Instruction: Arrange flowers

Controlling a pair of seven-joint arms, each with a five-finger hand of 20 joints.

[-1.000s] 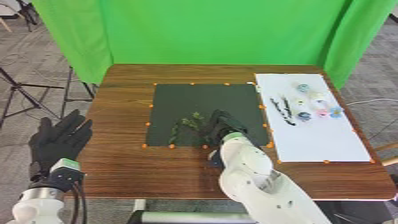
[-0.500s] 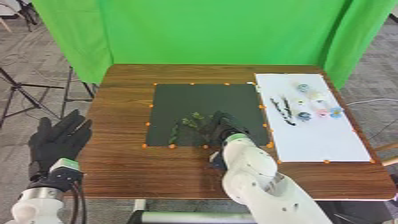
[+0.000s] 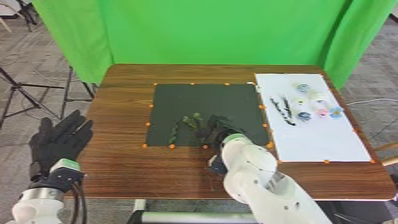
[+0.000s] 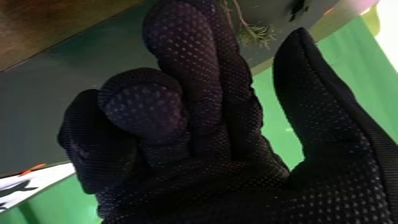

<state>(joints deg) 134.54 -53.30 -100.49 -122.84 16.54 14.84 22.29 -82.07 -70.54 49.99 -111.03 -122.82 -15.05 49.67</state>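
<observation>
Extending its fingers left of the dark mat (image 3: 200, 100) in the head view is the left hand (image 3: 59, 142); the right hand (image 3: 224, 125) is beside green sprigs (image 3: 195, 120) near the mat's edge; flowers (image 3: 336, 112) lie rightward on a white sheet (image 3: 322, 142). Right wrist view: right hand mostly closed, some fingers bent.

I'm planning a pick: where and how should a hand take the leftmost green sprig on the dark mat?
Probably pinch the sprig near its middle, coming from above, with thumb and fingers on its left and right sides: it lies narrow on the mat, its length running roughly near to far.
</observation>
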